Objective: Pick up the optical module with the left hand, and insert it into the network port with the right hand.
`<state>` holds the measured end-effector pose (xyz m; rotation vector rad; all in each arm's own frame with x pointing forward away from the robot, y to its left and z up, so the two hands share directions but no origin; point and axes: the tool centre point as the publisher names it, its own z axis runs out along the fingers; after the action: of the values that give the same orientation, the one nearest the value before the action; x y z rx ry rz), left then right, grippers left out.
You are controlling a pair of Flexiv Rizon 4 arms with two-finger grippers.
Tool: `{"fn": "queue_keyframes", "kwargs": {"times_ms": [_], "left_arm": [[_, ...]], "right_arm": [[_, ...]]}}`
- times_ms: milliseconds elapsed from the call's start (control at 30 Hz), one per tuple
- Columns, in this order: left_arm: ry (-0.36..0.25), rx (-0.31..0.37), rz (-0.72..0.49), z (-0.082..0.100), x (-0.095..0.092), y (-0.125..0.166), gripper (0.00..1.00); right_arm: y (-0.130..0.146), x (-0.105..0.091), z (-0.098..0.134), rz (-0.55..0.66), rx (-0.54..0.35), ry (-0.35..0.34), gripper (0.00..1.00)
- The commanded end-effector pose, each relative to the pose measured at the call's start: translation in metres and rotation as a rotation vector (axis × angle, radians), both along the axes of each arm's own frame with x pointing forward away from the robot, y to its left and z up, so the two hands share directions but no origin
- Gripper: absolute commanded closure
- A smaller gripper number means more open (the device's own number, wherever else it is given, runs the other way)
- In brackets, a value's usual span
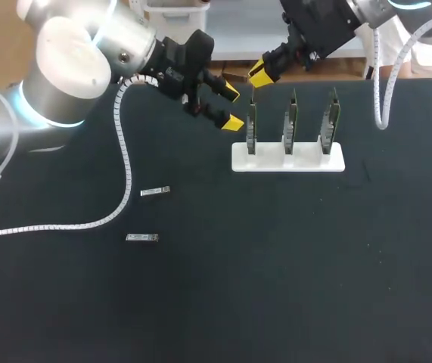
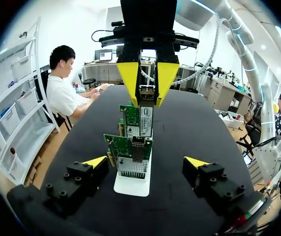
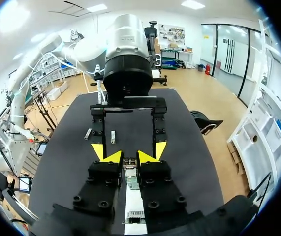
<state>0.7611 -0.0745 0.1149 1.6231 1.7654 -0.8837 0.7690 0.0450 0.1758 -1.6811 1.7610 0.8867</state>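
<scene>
One tiny optical module (image 2: pixel 145 114) over the network card (image 1: pixel 251 128)
Looks light, stiff, slick; best grabbed by flat sides. Sits clamped in right gripper (image 1: pixel 259 74), beside wide-open left gripper (image 1: pixel 232 107).

Two silver-grey arms with bulbous, rounded joints. The left arm (image 1: pixel 64 60) wears a glowing pale-blue ring (image 1: pixel 25 106) at one joint, and a white spiral-wrapped cable (image 1: pixel 122 151) runs from its wrist. The right arm (image 1: pixel 367 11) has a similar white coiled cable (image 1: pixel 382 91). Each arm ends in a boxy black gripper, left gripper (image 1: pixel 232 107) and right gripper (image 1: pixel 259 74), with bright yellow wedge tips. In the left wrist view, the black finger blocks (image 2: pixel 76 182) are studded with socket-head screws (image 2: pixel 65 176). The right wrist view shows the left arm's black cylindrical flange (image 3: pixel 127 73).
</scene>
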Motion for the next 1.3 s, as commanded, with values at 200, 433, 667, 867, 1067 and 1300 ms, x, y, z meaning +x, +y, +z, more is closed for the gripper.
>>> {"fn": "queue_keyframes", "kwargs": {"times_ms": [200, 433, 667, 867, 1067, 1300], "left_arm": [[0.002, 0.003, -0.003, 0.0, 0.002, 0.0, 0.0], [0.002, 0.003, -0.003, 0.0, 0.002, 0.0, 0.0], [0.002, 0.003, -0.003, 0.0, 0.002, 0.0, 0.0], [0.002, 0.003, -0.003, 0.0, 0.002, 0.0, 0.0], [0.002, 0.003, -0.003, 0.0, 0.002, 0.0, 0.0], [0.002, 0.003, -0.003, 0.0, 0.002, 0.0, 0.0]], "right_arm": [[0.004, 0.007, -0.001, 0.005, 0.001, 0.003, 1.0], [0.003, 0.006, -0.003, -0.009, 0.002, 0.002, 1.0], [0.004, 0.002, -0.001, -0.022, 0.004, -0.06, 1.0], [0.002, -0.002, 0.0, -0.045, -0.001, -0.088, 1.0], [0.001, -0.004, 0.001, -0.061, -0.014, -0.107, 1.0], [0.0, -0.004, -0.002, -0.058, -0.022, -0.11, 1.0]]}}
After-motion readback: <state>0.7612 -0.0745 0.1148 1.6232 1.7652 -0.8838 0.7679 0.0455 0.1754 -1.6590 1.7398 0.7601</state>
